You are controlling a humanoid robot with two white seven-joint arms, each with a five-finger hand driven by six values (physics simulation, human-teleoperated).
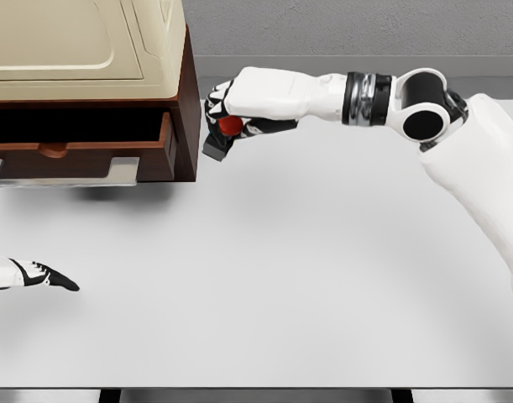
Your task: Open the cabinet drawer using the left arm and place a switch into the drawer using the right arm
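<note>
Head view: right hand (232, 113) reaches in from the right, fingers curled round a dark grey switch (217, 144) w/ red button, held above the white table (306, 285), just beside the cabinet (187, 101) side. Cabinet drawer (80, 149) pulled open at upper left. Left hand (38, 275) low at left edge, fingers extended, holding nothing.

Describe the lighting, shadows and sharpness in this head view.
Head view: even, soft light, no glare; a blurred shadow lies on the white table under the cabinet; the open drawer is dark inside; the right hand and switch render sharp.
</note>
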